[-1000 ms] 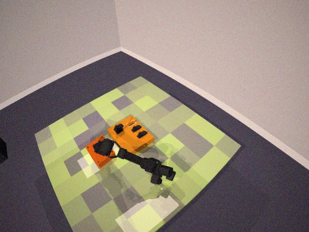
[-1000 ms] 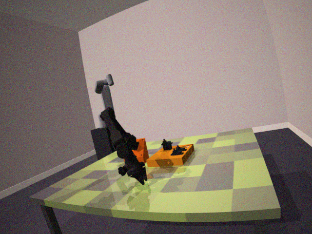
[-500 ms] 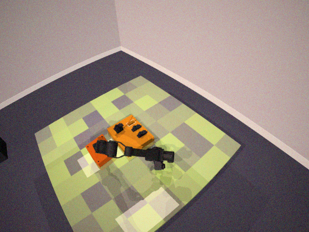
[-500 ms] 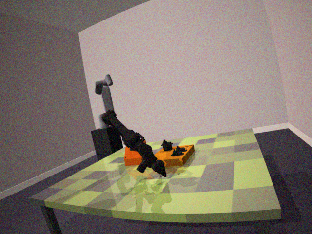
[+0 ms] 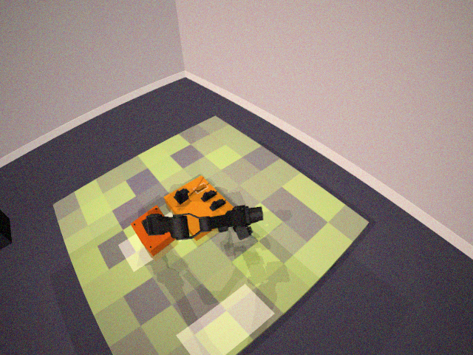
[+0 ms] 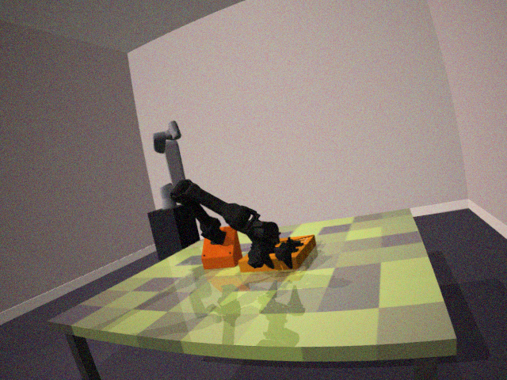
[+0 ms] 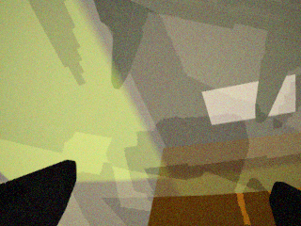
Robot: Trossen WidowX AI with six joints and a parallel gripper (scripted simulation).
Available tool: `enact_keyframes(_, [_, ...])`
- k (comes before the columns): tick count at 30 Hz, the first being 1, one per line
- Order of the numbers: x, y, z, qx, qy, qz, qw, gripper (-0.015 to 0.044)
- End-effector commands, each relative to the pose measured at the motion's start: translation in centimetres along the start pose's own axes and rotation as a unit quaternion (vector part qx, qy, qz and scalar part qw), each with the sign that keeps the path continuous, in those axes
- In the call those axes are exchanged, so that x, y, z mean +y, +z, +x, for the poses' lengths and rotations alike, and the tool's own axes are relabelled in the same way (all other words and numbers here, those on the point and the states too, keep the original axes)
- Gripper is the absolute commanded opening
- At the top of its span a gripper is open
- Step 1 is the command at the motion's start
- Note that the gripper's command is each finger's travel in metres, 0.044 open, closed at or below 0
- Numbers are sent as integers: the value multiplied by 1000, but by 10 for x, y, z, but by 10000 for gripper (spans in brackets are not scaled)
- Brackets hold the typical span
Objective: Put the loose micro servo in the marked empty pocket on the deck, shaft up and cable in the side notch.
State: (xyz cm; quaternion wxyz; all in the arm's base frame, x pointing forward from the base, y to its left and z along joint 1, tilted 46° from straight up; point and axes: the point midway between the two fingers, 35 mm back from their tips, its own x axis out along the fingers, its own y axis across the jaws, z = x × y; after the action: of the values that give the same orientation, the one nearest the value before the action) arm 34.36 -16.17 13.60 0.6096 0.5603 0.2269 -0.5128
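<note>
The orange deck (image 5: 188,208) (image 6: 305,255) lies on the table; its edge shows dark orange in the wrist view (image 7: 198,212). A pale-outlined pocket (image 5: 200,187) is near its far corner, with no black servo body visible in it. A taller black part (image 5: 181,195) and two lower black servo-like parts, one (image 5: 208,195) beside the other (image 5: 217,203), are on the deck. I cannot tell which part is the loose micro servo; its cable is not discernible. My gripper (image 6: 281,266) (image 7: 176,183) is open and empty, fingers pointing down, beside the deck's near side.
A red-orange block (image 5: 160,244) (image 6: 221,260) stands close beside the deck, under the arm's rear part. The arm crosses over the deck's near part. A grey arm (image 6: 175,163) on a black pedestal (image 6: 163,229) stands beyond the patchwork table (image 5: 312,244) (image 6: 348,286).
</note>
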Motion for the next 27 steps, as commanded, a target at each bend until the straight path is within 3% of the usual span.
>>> enact_keyframes(1, [-8,-23,5,7,-23,-50,998,440])
enact_keyframes(13, [-36,-96,13,27,-84,-221,971,440])
enact_keyframes(27, [-79,-163,10,32,-139,-410,901,440])
